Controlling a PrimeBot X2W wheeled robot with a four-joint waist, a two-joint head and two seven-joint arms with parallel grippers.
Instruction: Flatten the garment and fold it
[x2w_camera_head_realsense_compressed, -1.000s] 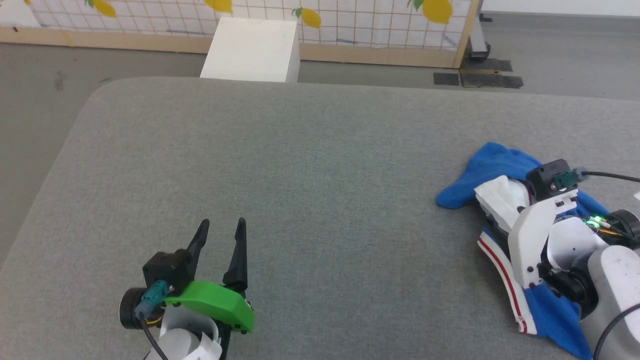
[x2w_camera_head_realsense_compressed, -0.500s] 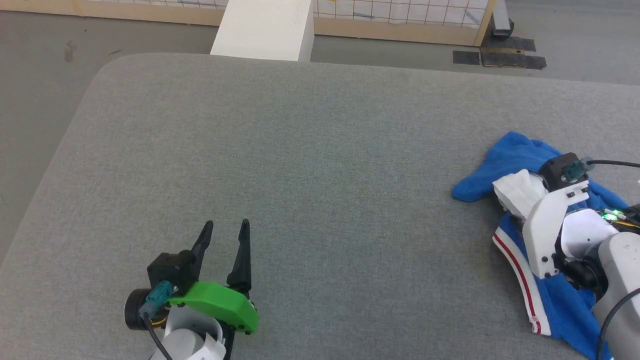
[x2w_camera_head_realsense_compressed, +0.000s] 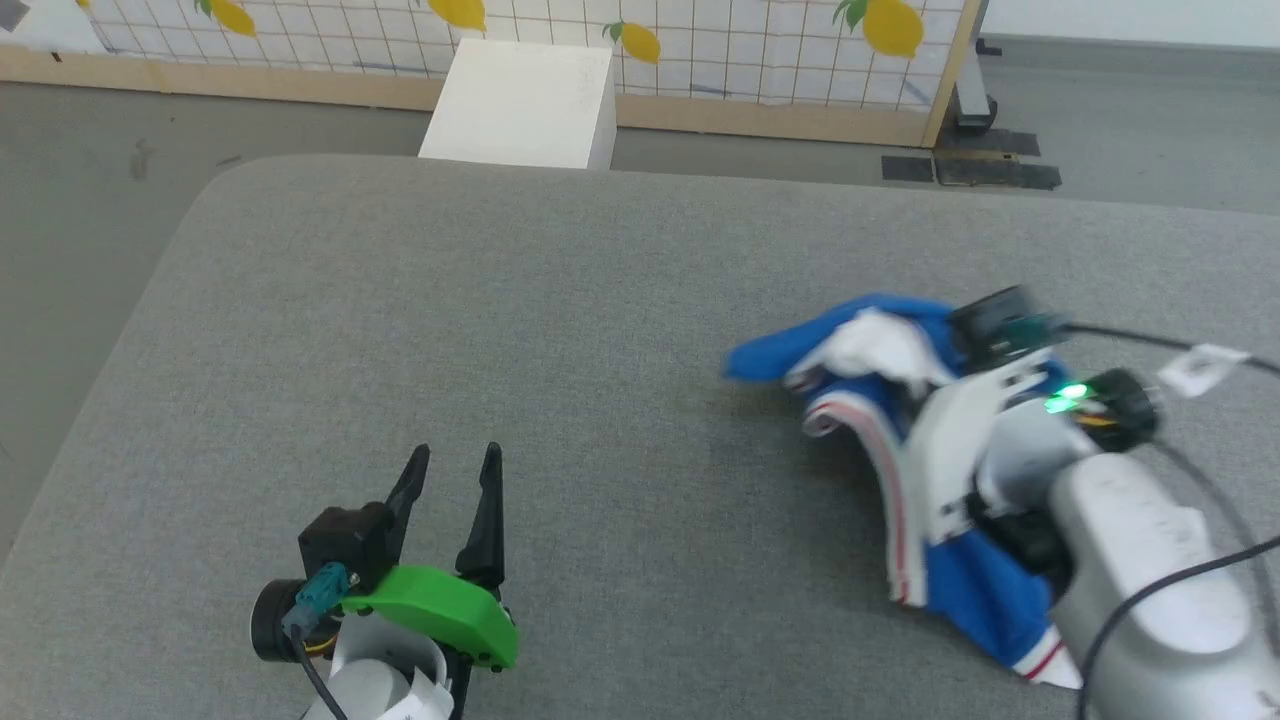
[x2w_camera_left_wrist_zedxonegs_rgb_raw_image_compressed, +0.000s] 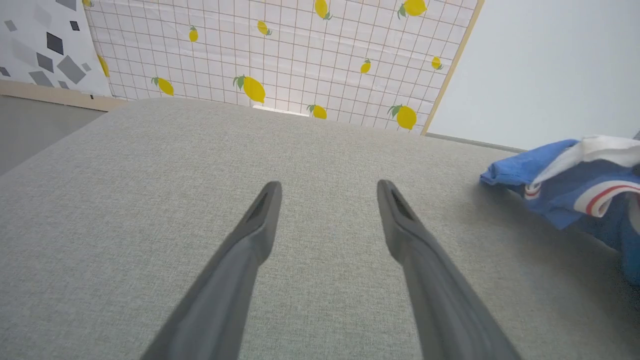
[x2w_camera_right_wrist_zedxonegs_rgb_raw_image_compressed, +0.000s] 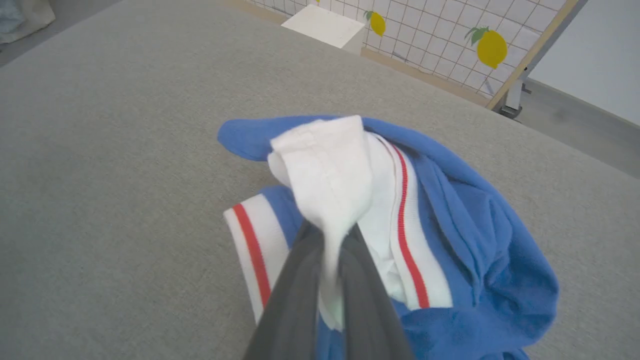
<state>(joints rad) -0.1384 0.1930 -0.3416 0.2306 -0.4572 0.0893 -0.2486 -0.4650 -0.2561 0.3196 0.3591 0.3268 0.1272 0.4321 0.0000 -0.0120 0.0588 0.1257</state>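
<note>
1. Counter (x2w_camera_head_realsense_compressed: 600, 300): grey fabric top with rounded corners. Its left and middle are bare, and nothing lies between the two arms.
2. Lemon-print grid screen (x2w_camera_head_realsense_compressed: 700, 50): stands on the floor (x2w_camera_head_realsense_compressed: 100, 150) past the far edge, in a wooden frame. The left wrist view adds a panel of grey shapes (x2w_camera_left_wrist_zedxonegs_rgb_raw_image_compressed: 40, 50) beside it.
3. Shirt (x2w_camera_head_realsense_compressed: 970, 585): held up in a bunch over the right side of the counter. It is blue with a white fold on top and red-and-white striped trim, and it looks blurred from the head camera. In the left wrist view it sits at the right edge, with shadow under its nearest lobe.
4. White box (x2w_camera_head_realsense_compressed: 520, 105): on the floor, right behind the counter's far edge.
5. Right end effector (x2w_camera_right_wrist_zedxonegs_rgb_raw_image_compressed: 331, 229): clenched on the shirt's white fold. The pinch is plain in the right wrist view, while from the head the forearm covers the fingers.
6. Left end effector (x2w_camera_head_realsense_compressed: 455, 452): released, with the fingers spread over bare counter, well apart from the shirt.
7. Dark patches (x2w_camera_head_realsense_compressed: 970, 170): on the floor by the foot of the screen.
</note>
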